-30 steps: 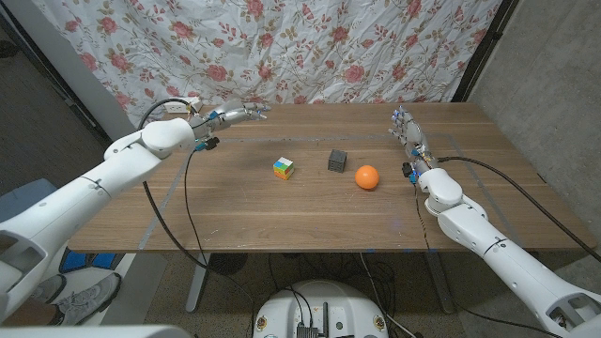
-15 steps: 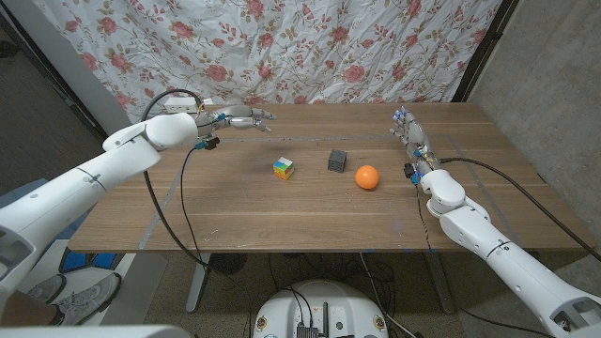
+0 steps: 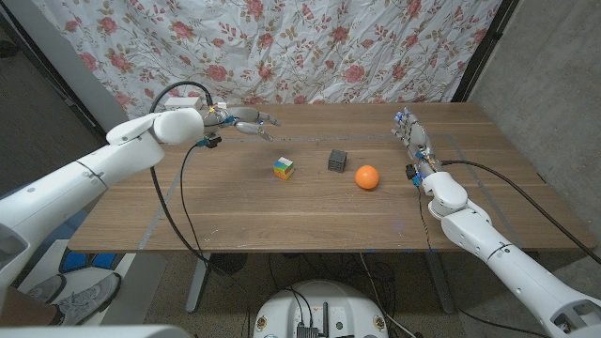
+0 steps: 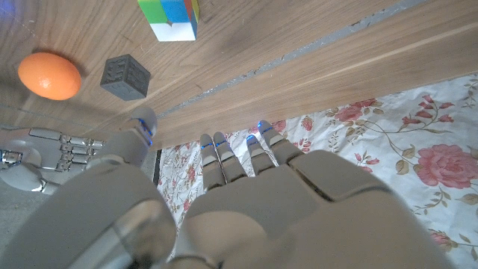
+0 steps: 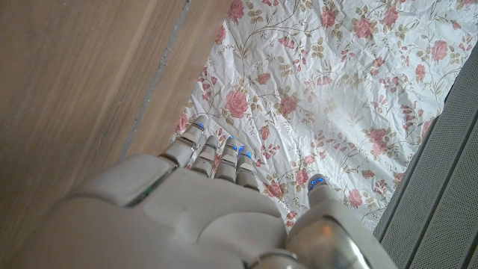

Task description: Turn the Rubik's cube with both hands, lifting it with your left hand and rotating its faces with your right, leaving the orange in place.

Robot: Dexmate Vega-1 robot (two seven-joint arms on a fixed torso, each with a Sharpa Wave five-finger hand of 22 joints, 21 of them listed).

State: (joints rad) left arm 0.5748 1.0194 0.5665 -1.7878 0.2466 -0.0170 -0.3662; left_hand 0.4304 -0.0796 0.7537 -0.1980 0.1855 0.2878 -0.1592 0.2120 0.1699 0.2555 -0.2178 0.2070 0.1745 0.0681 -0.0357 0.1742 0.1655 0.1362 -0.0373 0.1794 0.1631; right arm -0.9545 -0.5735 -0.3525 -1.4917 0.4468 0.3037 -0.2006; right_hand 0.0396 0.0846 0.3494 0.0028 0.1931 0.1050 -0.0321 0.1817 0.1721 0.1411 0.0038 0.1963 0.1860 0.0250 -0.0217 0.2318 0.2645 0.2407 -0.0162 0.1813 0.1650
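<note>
The Rubik's cube (image 3: 284, 168) sits on the wooden table (image 3: 310, 207) left of centre, and its green, blue and white tiles show again in the left wrist view (image 4: 171, 16). An orange (image 3: 366, 176) lies to its right; the left wrist view catches it too (image 4: 49, 75). My left hand (image 3: 246, 119) hovers open over the table's back left part, fingers spread, behind and left of the cube (image 4: 224, 187). My right hand (image 3: 410, 134) stands open at the right side of the table, behind and right of the orange (image 5: 224, 202).
A small dark grey cube (image 3: 337, 160) sits between the Rubik's cube and the orange, also seen from the left wrist (image 4: 125, 76). A floral cloth (image 3: 310, 47) hangs behind the table. Black cables (image 3: 178, 188) trail from the left arm over the table's front edge.
My left hand has swung right along the table's back edge, closer to the Rubik's cube. The right hand and the objects have stayed put.
</note>
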